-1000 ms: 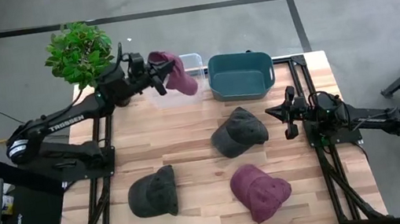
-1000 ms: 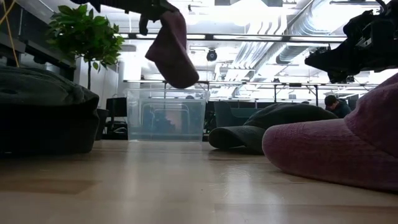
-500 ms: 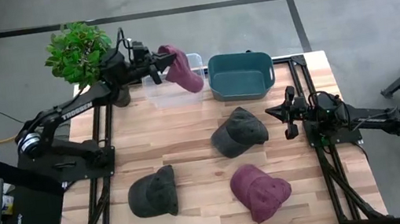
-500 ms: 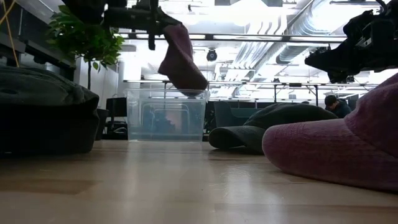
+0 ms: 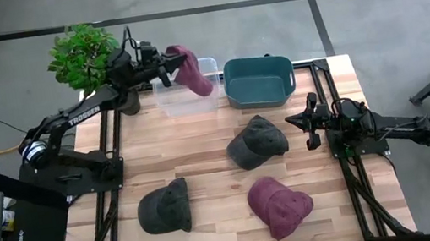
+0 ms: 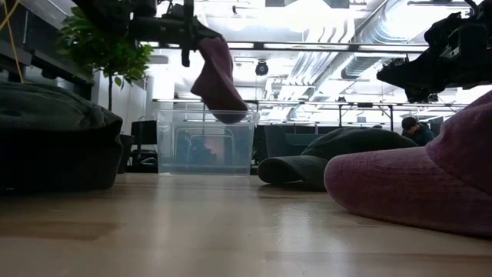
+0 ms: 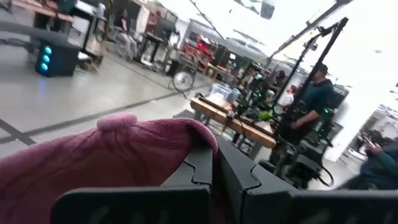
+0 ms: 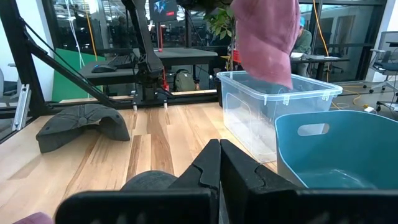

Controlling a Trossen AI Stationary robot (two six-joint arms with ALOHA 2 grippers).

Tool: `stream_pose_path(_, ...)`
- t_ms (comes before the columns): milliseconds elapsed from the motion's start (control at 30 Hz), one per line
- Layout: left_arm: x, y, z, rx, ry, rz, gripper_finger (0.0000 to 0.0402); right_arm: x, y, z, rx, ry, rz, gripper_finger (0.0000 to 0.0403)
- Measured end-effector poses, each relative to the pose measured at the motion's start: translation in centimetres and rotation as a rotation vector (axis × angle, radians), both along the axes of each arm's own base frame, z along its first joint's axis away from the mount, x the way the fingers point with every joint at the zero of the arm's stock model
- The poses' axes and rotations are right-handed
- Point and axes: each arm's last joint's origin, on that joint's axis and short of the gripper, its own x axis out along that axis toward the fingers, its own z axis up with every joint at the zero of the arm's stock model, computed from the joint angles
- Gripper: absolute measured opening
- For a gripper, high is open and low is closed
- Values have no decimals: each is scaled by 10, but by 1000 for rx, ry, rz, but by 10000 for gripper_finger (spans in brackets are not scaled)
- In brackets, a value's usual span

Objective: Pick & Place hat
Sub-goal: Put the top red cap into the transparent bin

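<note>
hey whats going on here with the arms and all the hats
The left gripper is shut on a maroon cloth cap, holding it in the air over the clear plastic bin at the table's far edge, next to a teal plastic tub. Two dark grey caps and another maroon cap lie on the wooden table. The right gripper waits shut and empty at the right side.

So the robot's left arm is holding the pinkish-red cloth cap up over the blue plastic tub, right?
Not quite. The left gripper does hold the pinkish-red cloth cap up in the air, but it hangs over the clear plastic bin, not the blue plastic tub next to it. The high view shows this best.
</note>
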Motion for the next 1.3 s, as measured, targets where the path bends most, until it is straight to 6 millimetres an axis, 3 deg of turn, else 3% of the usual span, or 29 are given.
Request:
stream_pose_path(133,-1,4,-2,64,31,45,0,0,0,0,0,0,0,0)
stream_pose_path(633,20,23,-41,79,169,40,0,0,0,0,-1,-1,0,0)
stream_pose_path(1300,20,23,-56,27,297,27,1,0,0,0,0,-1,0,0)
